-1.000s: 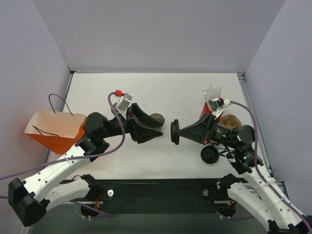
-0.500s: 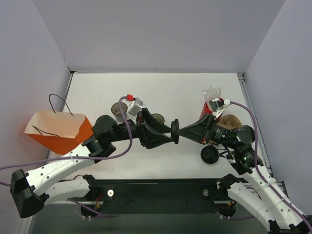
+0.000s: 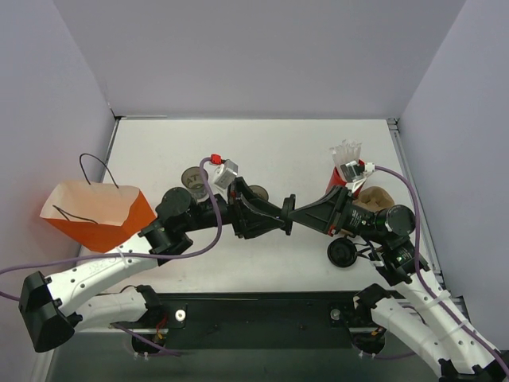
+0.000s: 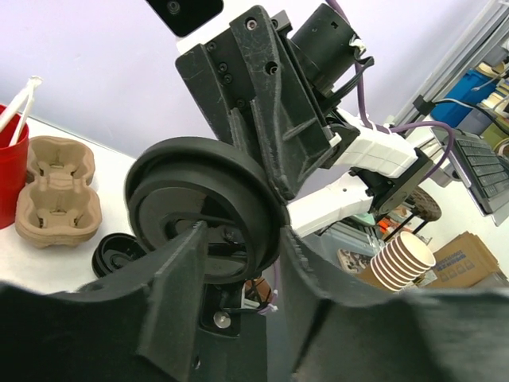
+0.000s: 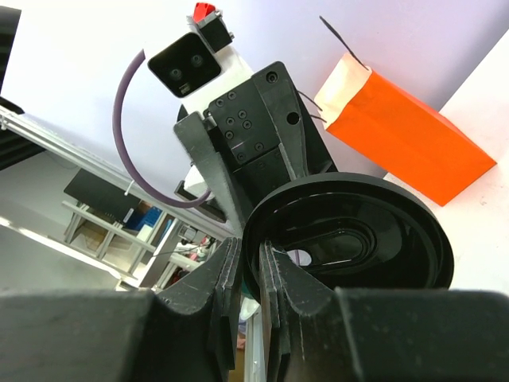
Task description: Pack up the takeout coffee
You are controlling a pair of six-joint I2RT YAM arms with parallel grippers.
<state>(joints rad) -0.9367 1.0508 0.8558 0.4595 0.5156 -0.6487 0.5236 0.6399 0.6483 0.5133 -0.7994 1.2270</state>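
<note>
Right gripper: clamped on the rim of a lid disc, held on edge in mid-air, apparently for handover. Left gripper: jaws parted, set astride the disc. Takeout coffee: stood on table, apart from both.

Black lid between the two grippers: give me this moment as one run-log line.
stage: mid-air handover | right gripper: shut on black lid rim | left gripper: jaws apart at lid, grip unclear
</note>
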